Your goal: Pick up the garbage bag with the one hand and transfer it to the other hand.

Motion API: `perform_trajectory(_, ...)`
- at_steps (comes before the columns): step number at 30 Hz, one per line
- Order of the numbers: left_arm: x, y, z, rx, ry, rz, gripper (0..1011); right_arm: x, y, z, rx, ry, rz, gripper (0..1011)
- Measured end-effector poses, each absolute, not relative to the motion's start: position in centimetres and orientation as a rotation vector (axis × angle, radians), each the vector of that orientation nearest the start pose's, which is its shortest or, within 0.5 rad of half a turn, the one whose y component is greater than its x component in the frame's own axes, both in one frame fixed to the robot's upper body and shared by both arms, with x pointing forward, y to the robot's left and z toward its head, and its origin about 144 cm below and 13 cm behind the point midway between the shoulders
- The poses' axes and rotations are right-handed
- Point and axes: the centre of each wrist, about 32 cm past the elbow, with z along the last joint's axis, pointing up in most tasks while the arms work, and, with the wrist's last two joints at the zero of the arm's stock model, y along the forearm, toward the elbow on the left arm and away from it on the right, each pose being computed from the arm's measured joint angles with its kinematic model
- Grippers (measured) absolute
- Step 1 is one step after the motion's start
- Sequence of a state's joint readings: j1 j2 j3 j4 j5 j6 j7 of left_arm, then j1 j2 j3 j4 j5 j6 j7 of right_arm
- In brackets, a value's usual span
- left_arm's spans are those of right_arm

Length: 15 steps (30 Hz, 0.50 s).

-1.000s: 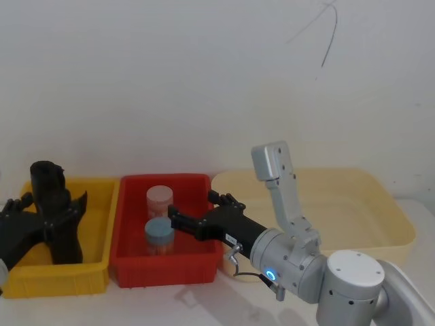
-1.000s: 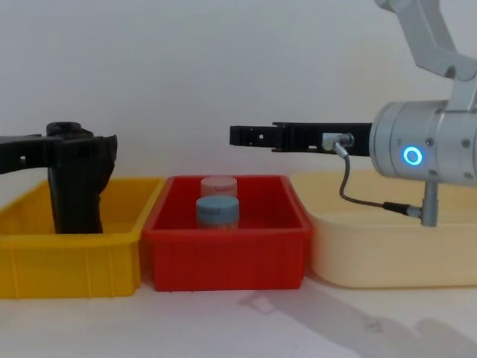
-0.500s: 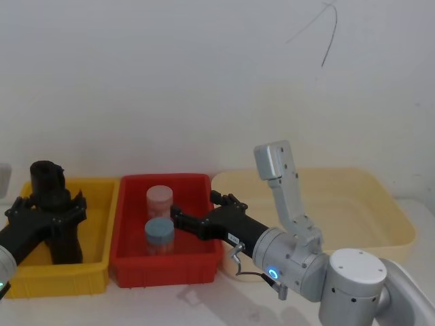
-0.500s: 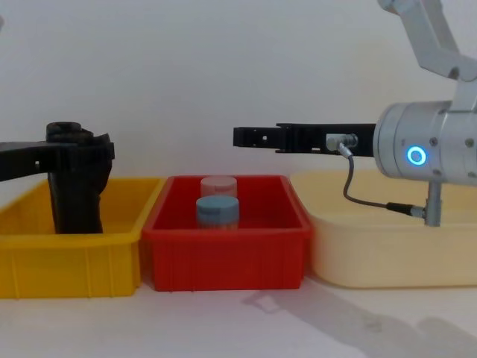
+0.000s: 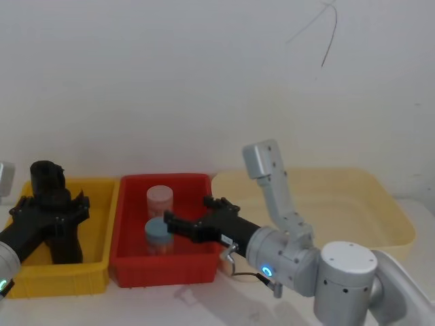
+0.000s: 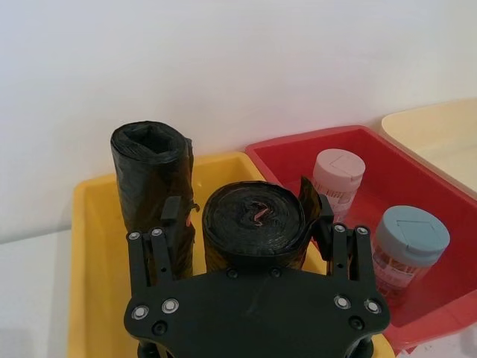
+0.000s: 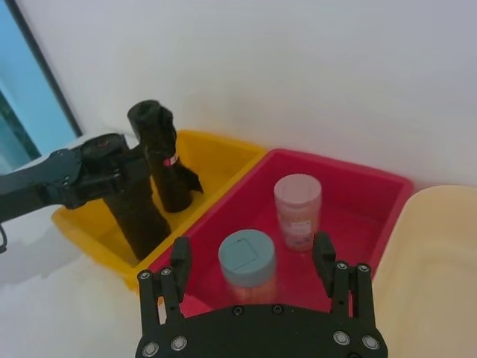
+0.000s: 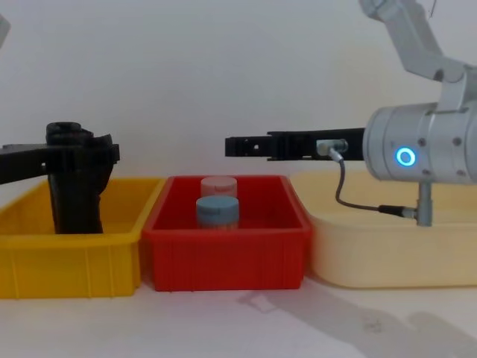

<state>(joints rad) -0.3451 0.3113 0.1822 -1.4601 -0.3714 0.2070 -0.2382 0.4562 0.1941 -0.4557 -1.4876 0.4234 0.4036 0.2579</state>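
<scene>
Our left pincer (image 6: 250, 216) loosely straddles the garbage bag (image 6: 253, 233); closing, we could snag the roll (image 6: 153, 168) just beside. Right pincer (image 7: 252, 250) hangs wide.

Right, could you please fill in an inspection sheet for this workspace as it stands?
Surface: white table, carrying a yellow bin, a red bin and a cream tub.
Job's things: garbage bag upright in the yellow bin.
Clutter: second black roll beside it; pink-lidded jar and blue-lidded jar in the red bin.
End effectors: left end effector open around the garbage bag; right end effector open, above the red bin.
Cables: grey cable looping below the right wrist.
Surroundings: plain white wall.
</scene>
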Motion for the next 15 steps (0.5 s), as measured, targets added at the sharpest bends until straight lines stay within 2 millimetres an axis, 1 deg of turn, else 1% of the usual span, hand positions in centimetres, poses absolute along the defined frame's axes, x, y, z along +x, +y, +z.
perform_trajectory(9,54.8,27.3,123.1,0.007,0.031,1.187,1001,56.1,-13.2,126.0,-0.152,0.161,-0.805,1001)
perform_trajectory(15,54.9,27.3,123.0,0.007,0.032,1.186,1002,57.0,-12.4,125.9,-0.183,0.168,-0.793,1001)
